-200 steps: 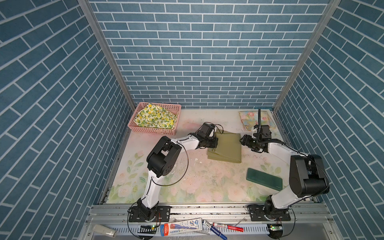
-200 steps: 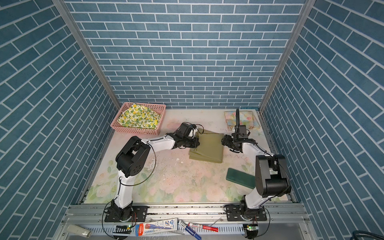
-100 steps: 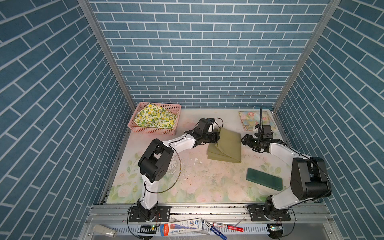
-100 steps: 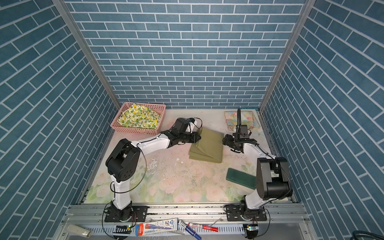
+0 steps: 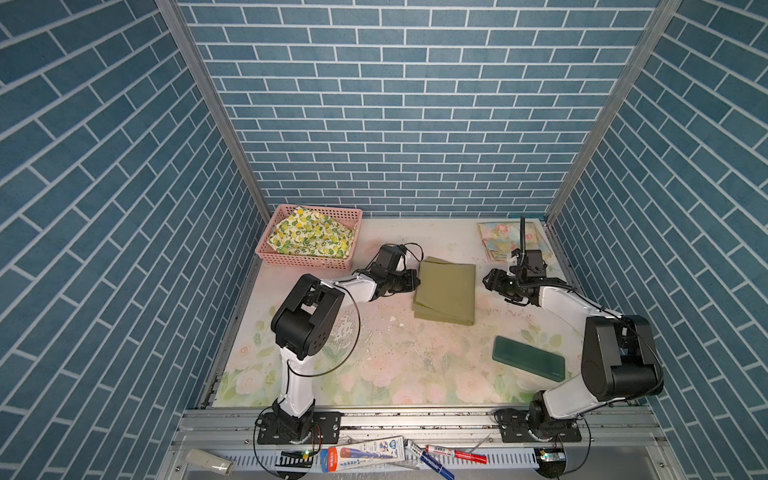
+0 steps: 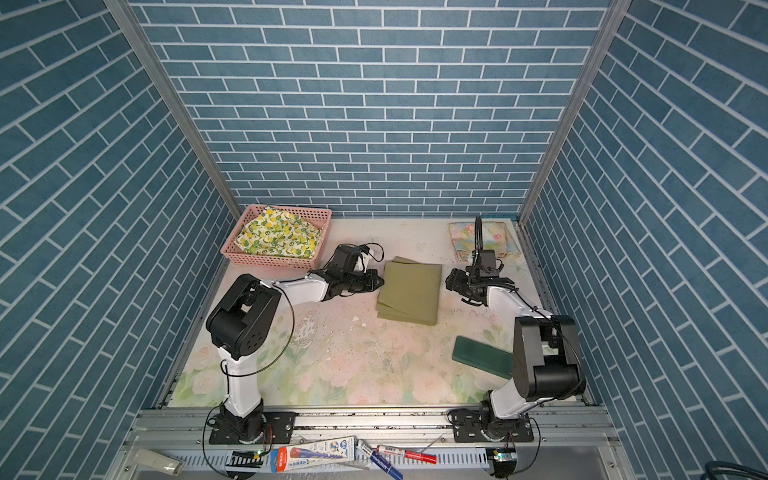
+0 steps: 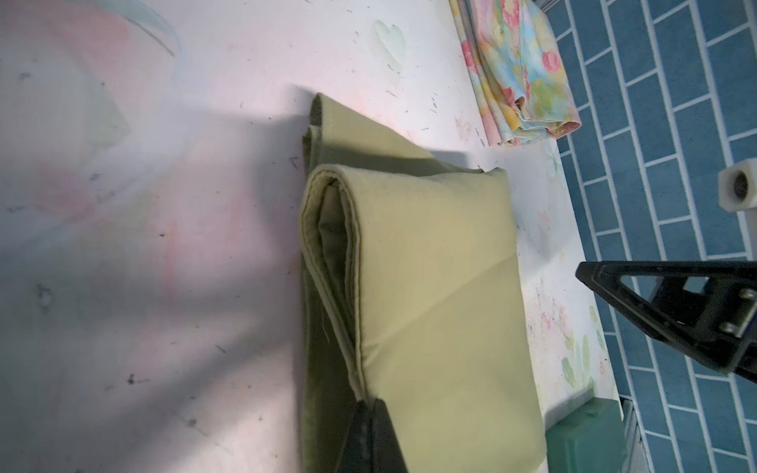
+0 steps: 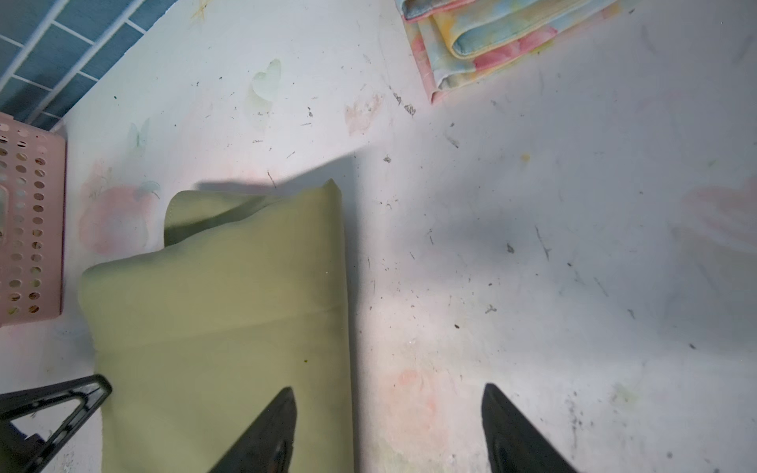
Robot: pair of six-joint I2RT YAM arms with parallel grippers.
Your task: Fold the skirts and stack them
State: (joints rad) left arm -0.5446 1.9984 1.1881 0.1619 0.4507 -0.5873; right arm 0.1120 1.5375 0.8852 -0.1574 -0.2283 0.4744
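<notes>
The olive green skirt [image 5: 446, 291] [image 6: 411, 291] lies folded in the middle of the table. My left gripper [image 5: 415, 281] [image 6: 380, 282] [image 7: 368, 405] is at its left edge, shut, and the hemmed edge [image 7: 352, 311] runs into its tips. My right gripper [image 5: 492, 284] [image 6: 453, 284] [image 8: 388, 389] hangs open just right of the olive skirt [image 8: 225, 307], with one finger [image 8: 278, 422] over its edge and nothing held. The pastel floral skirt [image 5: 496, 239] [image 8: 491, 37] lies folded at the far right. The lemon-print skirt [image 5: 311, 237] [image 6: 278, 237] fills the basket.
A pink perforated basket [image 5: 307, 262] [image 8: 28, 213] stands at the far left. A dark green flat block [image 5: 528, 357] [image 6: 478, 355] lies near the right arm's base. Brick walls close in the table on three sides. Pens and a tube lie on the front rail.
My left gripper swung a little toward the back wall and came back along the olive skirt's left edge, staying shut. The right gripper has barely moved and stays open.
</notes>
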